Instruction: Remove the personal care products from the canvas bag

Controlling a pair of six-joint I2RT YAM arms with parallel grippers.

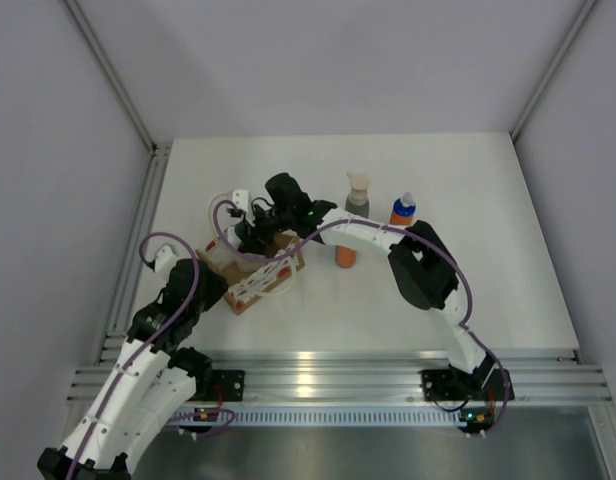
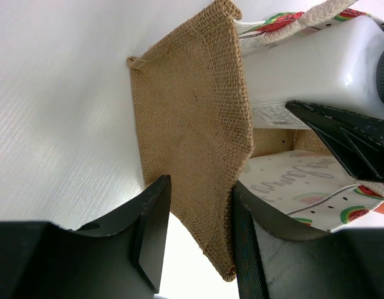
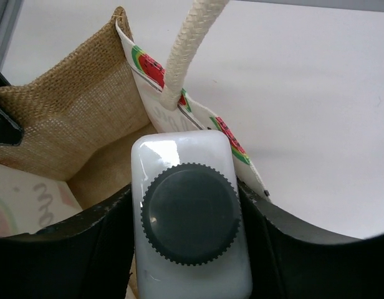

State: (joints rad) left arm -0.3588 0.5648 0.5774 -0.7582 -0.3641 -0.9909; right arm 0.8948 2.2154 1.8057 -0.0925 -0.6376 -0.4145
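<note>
1. Aluminium rail. It runs along the 6 o'clock edge of the table, and both arm bases are bolted to it.

2. Left gripper. It comes in from 7 o'clock. Its fingers are spread and straddle the burlap end wall of the canvas bag. The weave lies against one finger, and a sliver of white tabletop shows in front of the other. Nothing is squeezed.

3. Canvas bag. It sits at about 9 o'clock of table centre with its mouth open. A strip of tabletop separates it from the 9 o'clock edge, and another separates it from the rail at 6 o'clock.

4. Right gripper. It arches over from 4 o'clock and is pressed onto the white bottle, one finger on each flank, with the ribbed dark cap facing the wrist. The bottle is at the bag's mouth. How much of it lies inside cannot be told. The cream rope handle rises just beyond it at 12 o'clock, and the printed bag wall is close on one side.

5. Nearer orange bottle. It stands on the table at 3 o'clock of the bag, with its top hidden under the right forearm.

6. Grey pump bottle and farther orange bottle with a blue cap. Both are upright at 1 to 2 o'clock of the bag, near each other but apart.

7. Open room. White tabletop runs from the bottles to the 3 o'clock edge, and a band runs behind them to the 12 o'clock edge.
</note>
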